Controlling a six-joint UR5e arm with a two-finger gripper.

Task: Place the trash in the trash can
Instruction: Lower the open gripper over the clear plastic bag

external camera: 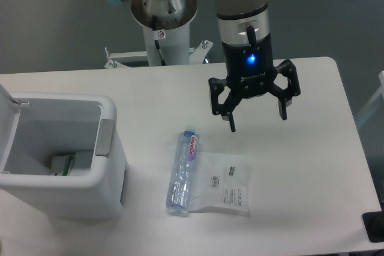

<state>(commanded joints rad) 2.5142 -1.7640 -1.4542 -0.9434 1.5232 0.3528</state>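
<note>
A clear plastic water bottle (183, 170) with a blue cap and pink-red label lies on the white table, cap pointing away from me. Right beside it, touching its lower half, lies a flat crinkly clear plastic bag (225, 183) with black print. The white trash can (107, 166) stands at the left with its lid swung open; something white and green lies inside. My gripper (258, 123) hangs open above the table, up and to the right of the bottle and bag, holding nothing.
The arm's white pedestal (163, 25) rises behind the table's far edge. A dark object (375, 227) sits at the table's front right corner. The table's right edge runs close to the gripper's right side.
</note>
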